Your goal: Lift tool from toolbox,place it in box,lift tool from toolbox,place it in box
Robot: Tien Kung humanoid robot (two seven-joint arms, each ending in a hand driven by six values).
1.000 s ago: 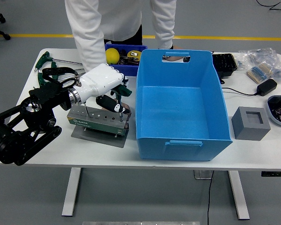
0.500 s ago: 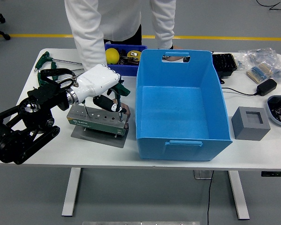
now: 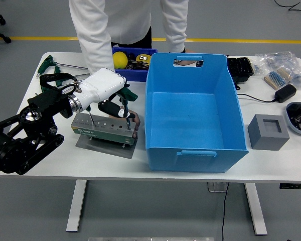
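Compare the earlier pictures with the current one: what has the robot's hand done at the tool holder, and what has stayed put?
The left hand, closed on a green-handled tool, has drawn back slightly left, without raising the tool from the tool holder. The blue box, grey block and the person behind the table are unchanged.

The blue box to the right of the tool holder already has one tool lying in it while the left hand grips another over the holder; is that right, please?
Not quite: the head view shows the blue box holding nothing yet. The rest stands: it sits right of the tool holder, and the left hand grips a green-handled tool over the holder.
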